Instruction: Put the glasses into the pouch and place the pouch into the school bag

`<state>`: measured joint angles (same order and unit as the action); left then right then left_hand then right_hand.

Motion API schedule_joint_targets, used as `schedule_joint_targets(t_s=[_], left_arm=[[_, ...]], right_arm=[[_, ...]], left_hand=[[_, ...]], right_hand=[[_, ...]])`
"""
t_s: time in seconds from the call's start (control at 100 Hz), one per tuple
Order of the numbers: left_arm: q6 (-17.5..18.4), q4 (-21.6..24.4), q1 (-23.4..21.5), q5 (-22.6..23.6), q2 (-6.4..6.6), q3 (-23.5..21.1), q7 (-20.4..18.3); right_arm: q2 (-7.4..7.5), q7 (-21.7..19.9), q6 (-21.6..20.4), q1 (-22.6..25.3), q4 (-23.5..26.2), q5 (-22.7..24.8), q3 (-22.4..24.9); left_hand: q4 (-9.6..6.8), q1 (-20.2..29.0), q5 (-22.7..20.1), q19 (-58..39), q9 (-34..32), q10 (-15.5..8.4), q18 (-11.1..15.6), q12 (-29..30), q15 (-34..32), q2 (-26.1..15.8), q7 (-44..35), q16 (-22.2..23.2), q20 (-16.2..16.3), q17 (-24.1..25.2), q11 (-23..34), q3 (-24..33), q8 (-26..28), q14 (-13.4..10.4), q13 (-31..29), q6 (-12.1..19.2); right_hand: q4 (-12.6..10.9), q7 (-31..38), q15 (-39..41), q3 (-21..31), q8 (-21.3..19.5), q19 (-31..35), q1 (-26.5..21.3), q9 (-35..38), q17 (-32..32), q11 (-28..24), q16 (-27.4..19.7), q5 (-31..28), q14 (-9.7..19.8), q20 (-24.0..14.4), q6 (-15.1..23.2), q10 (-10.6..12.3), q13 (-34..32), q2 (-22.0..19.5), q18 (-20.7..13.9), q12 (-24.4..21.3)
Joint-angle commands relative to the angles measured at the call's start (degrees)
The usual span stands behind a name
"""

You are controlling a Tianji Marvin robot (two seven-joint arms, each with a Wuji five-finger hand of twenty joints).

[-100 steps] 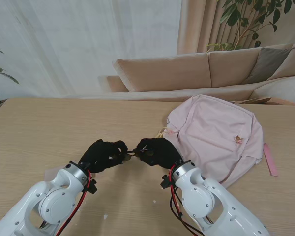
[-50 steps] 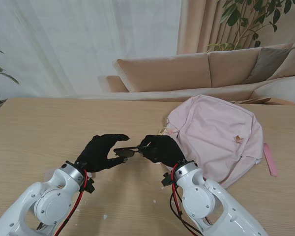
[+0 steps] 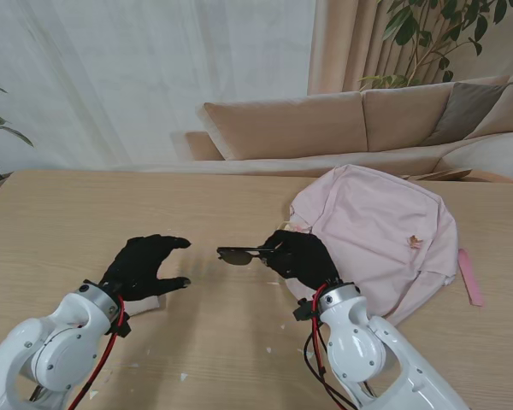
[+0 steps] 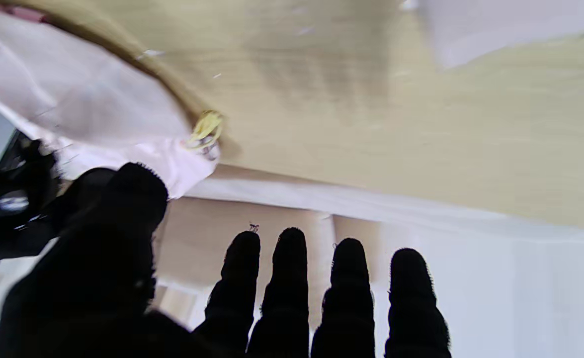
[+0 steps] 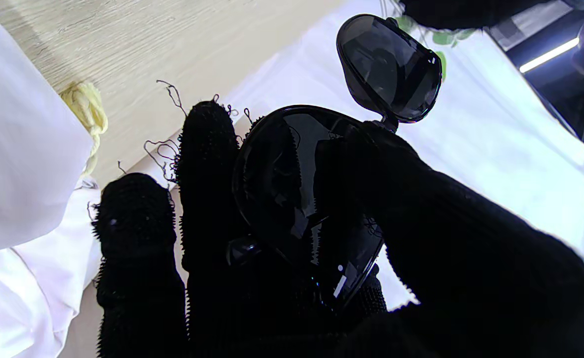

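Between the 2 hands, nearer the right one, the glasses (image 3: 239, 254) are held up off the tabletop (image 3: 77, 213). Right hand (image 3: 297, 258) pinches them at one end: in the right wrist view thumb and fingers (image 5: 207, 164) clamp 1 dark lens, the 2nd lens sticking out past the fingertips toward the left hand. Dark lenses, black frame.

Left hand (image 3: 144, 266) holds nothing, fingers spread and thumb apart, palm turned toward the glasses with a clear gap to them. In the left wrist view 4 fingertips (image 4: 292, 278) stand separated, the thumb off to one side.

School bag (image 3: 380, 239), pale pink, lies flat on the tabletop just beside the right hand, on its far side from the left hand. A yellowish zipper pull (image 4: 205, 130) sits at the bag edge closest to the right hand. A pink strap (image 3: 470, 278) lies at the bag's far edge from the hands.

Pouch (image 3: 141, 305): a whitish patch peeking out beneath the left hand and wrist, mostly hidden; the left wrist view shows a pale blurred sheet on the tabletop, cannot tell if it is open. Small white specks dot the tabletop near both arms.
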<state>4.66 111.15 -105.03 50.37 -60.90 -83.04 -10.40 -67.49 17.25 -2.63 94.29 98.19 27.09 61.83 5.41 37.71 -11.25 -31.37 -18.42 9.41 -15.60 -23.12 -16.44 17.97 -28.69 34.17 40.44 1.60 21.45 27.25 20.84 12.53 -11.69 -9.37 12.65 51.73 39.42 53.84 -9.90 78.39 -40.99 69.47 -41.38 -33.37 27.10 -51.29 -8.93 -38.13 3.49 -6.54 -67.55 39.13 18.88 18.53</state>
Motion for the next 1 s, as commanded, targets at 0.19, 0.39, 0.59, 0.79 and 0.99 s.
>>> schedule_joint_targets(t_s=[0.19,0.39,0.59,0.79,0.99], left_arm=[[-4.3,-2.6,-3.7,6.2,0.61,-3.3,-1.1],[-7.1,-6.0,-3.6,9.9,0.86,-3.4,-1.5],[-5.5,-10.8,-1.1,11.3,1.28,-2.1,-1.2],[-4.0,-14.1,0.9,12.2,1.7,-0.6,-1.4],[-5.8,-16.5,2.2,11.5,1.74,1.2,-1.2]], right_arm=[[-0.45,0.1,-1.1,1.5,0.1,-1.1,0.7],[-0.55,0.4,-1.4,1.9,0.2,-1.6,0.9],[-0.54,0.4,-1.3,1.7,0.1,-1.5,0.6],[-0.51,0.4,-1.2,1.8,0.2,-1.4,0.6],[-0.48,0.2,-1.1,1.7,0.2,-1.4,0.6]], left_hand=[[-1.41,-0.4,2.8,2.5,2.0,-1.7,1.8,0.7,2.5,-2.0,1.7,-1.2,0.9,-0.3,-1.5,-2.1,0.0,-1.7,2.2,1.4],[-0.19,-6.3,2.8,6.7,3.1,-1.8,2.3,1.9,4.5,0.9,4.9,-1.8,2.7,-0.6,-3.2,0.3,-1.0,-2.2,2.7,0.2],[4.41,-20.6,3.6,19.1,9.0,-3.7,5.5,8.5,10.3,11.7,27.7,-7.2,-1.2,-0.3,-13.3,18.3,-7.6,-4.3,7.3,-0.8],[5.19,-22.9,3.6,20.8,10.1,-5.5,6.5,5.7,10.7,12.2,28.9,-7.4,-1.9,0.2,-15.2,20.2,-5.4,-5.8,8.7,0.2],[4.67,-21.5,3.0,20.4,9.8,-5.3,6.3,3.4,9.9,10.9,24.1,-5.9,-1.2,0.3,-14.3,17.4,0.1,-6.2,8.3,0.2]], right_hand=[[0.8,6.0,0.6,3.6,-2.7,1.8,-3.6,2.8,0.1,-1.1,1.4,-4.9,-0.6,0.6,3.3,-1.0,-2.1,-2.0,0.8,0.7],[0.8,6.0,0.6,3.6,-2.6,1.8,-3.8,2.8,0.3,-1.1,1.5,-4.9,-0.8,0.6,3.0,-1.1,-2.0,-2.0,0.9,0.7],[0.8,6.0,0.7,3.6,-2.7,1.9,-3.8,2.8,0.3,-1.2,1.6,-4.9,-0.9,0.5,2.9,-1.2,-2.0,-2.0,1.0,0.8],[0.8,6.0,0.8,3.7,-2.7,1.9,-3.9,2.9,0.3,-1.2,1.7,-5.0,-1.0,0.5,3.0,-1.2,-1.9,-1.9,1.1,0.8],[0.8,6.1,0.9,3.7,-2.7,1.9,-3.9,2.9,0.3,-1.2,1.7,-5.1,-0.9,0.5,3.0,-1.3,-1.9,-1.9,1.1,0.8]])
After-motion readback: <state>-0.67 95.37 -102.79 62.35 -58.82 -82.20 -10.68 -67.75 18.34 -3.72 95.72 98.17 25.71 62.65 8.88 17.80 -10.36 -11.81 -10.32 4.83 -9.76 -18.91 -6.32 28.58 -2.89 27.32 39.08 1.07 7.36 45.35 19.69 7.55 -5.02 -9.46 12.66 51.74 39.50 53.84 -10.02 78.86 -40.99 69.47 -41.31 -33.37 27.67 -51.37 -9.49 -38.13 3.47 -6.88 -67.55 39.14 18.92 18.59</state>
